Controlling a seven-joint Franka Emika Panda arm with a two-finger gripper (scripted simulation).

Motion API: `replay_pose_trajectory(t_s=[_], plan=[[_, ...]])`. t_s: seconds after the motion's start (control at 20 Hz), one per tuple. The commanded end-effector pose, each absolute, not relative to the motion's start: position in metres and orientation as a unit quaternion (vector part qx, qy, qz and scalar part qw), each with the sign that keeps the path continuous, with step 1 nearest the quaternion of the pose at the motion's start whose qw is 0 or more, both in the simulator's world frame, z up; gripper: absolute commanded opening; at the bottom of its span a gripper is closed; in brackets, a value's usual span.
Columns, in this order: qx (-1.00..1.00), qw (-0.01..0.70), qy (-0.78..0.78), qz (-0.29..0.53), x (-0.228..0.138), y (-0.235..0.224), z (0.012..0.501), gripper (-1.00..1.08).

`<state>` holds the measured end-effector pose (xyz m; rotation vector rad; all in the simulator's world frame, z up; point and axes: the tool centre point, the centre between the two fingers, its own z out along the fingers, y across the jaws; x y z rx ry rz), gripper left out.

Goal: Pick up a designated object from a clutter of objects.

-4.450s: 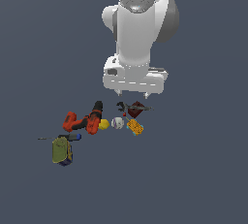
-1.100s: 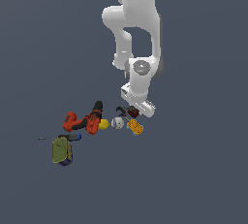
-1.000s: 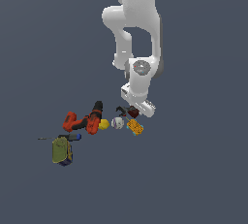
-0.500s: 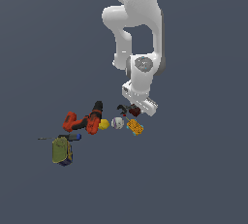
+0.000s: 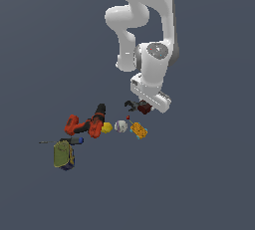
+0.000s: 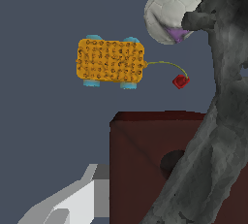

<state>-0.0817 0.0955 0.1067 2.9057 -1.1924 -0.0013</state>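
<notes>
Now pincer [image 5: 145, 105] down at dark red block [image 5: 144, 107], apparently closed on it; orange block [image 5: 139, 130] nearby.

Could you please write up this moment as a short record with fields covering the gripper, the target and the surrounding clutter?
arm: lowered over the clutter's end at the exterior view's right
gripper: at the dark red block; open or shut cannot be told
dark red block: fills the near wrist view, black clamp arm sticking out
orange block: apart from the dark red block, a thin cord leading to a small red bead
white ball: beside the orange block
yellow ball: against the drill
olive-green can: beside the blue-handled screwdriver
</notes>
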Motion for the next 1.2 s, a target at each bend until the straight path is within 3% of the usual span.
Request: replay_pose_trajectory(t_s=[0.0,1.15], plan=[[0.925,0.000,-0.380,0.001,-0.079,0.103,0.130,-1.00],[0.925,0.000,-0.380,0.001,-0.051,0.182,0.344,-1.00]])
